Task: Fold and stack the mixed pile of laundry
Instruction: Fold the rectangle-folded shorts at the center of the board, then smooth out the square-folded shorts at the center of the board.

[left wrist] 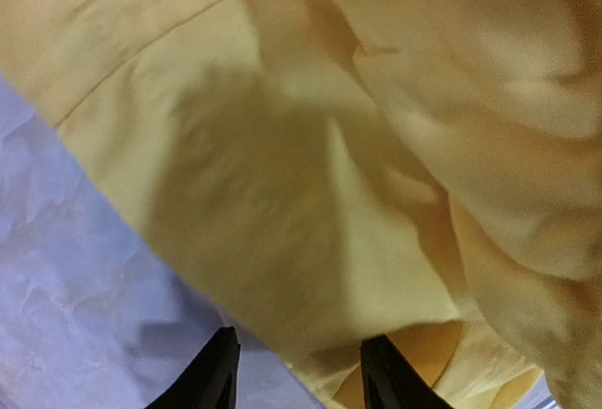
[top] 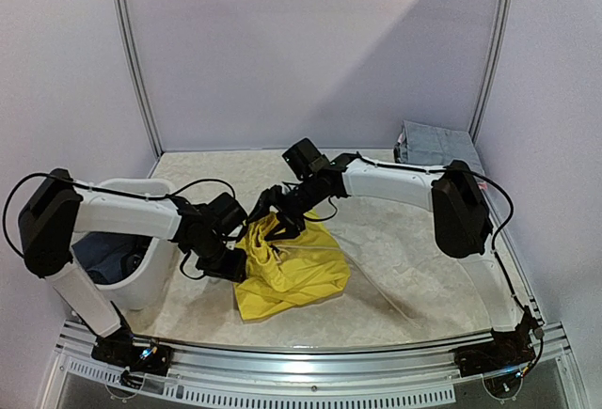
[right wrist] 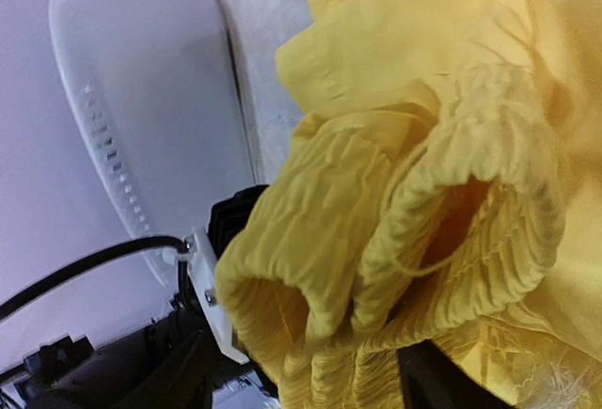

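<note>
Closest to the lens, the left gripper (left wrist: 303, 379): two black tips spread apart, holding nothing, with the edge of the yellow shorts (left wrist: 310, 165) lying just over the gap. In the right wrist view, the right gripper (right wrist: 306, 385), open around the bunched waistband (right wrist: 451, 212) and not pinching it.

Out from there, seen from above: shorts in the middle of the table (top: 414, 268), top end bunched up between the right gripper's open fingers, the rest flopped in a crumpled heap. Just left of them, the white tub (top: 155, 277), with dark blue clothes (top: 108, 251) inside. Far back on the right, a grey folded cloth (top: 435, 143).

Probably very light and very floppy. Thin, soft, quick to sag and wrinkle, no shape of its own. Maybe a bit slidey, so easy to lose from a small pinch. Best to grab at the waistband, thick and ridged, one side for each gripper, then pull flat.

Bright yellow all over. Smooth on the legs, crinkly and gathered at the stretchy top, with a seam line along one edge.
</note>
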